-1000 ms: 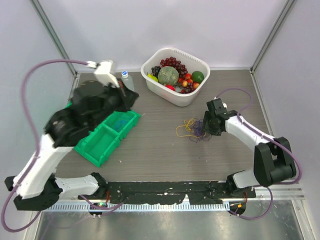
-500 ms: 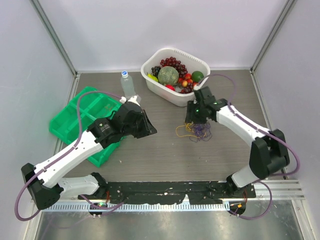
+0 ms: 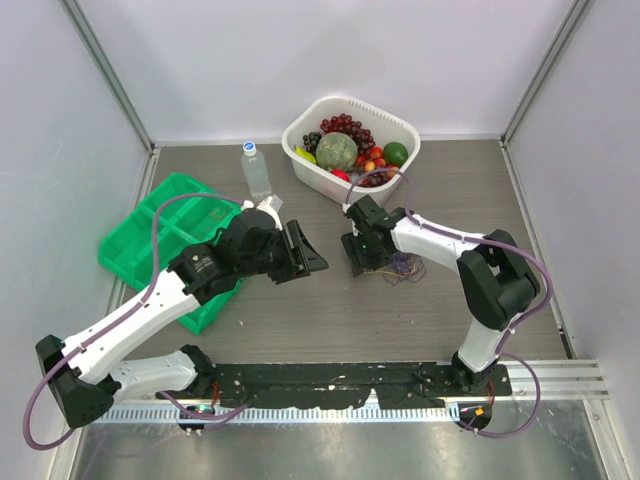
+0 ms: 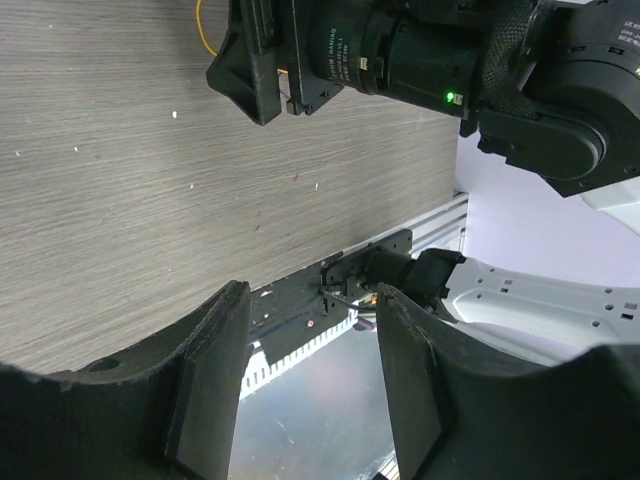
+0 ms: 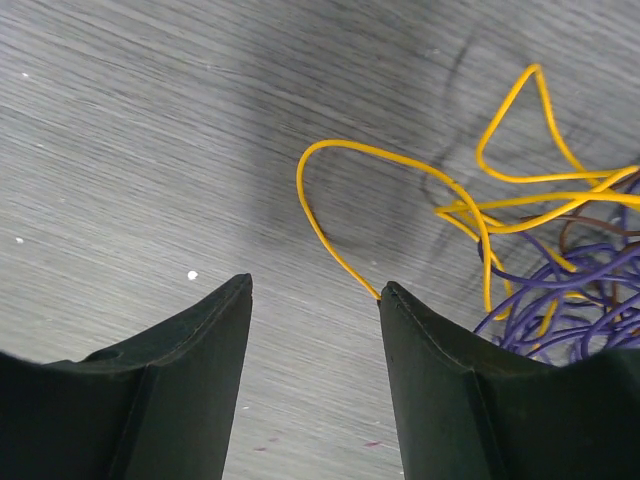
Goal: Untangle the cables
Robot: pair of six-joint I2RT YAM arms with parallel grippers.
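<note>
Left gripper (image 3: 303, 256) spread and empty, well above the table (image 3: 300, 310), pointing toward three o'clock, probably staged to take a strand. Right gripper (image 5: 315, 285) also spread, pinching nothing; yellow loop (image 5: 330, 190) reaches one fingertip. Cables (image 3: 402, 266) heaped mid-table, at three o'clock of it. Fruit basket (image 3: 352, 99) beyond, twelve o'clock.

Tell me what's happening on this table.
Two robot arms are working on a tangled bunch of thin cables lying on the table. The right end effector is open at the edge of the bunch. A yellow cable loop reaches one of its fingers, but nothing is gripped. The left end effector is open and empty, facing it over bare tabletop. The purple strands and the yellow ones are knotted together.
</note>
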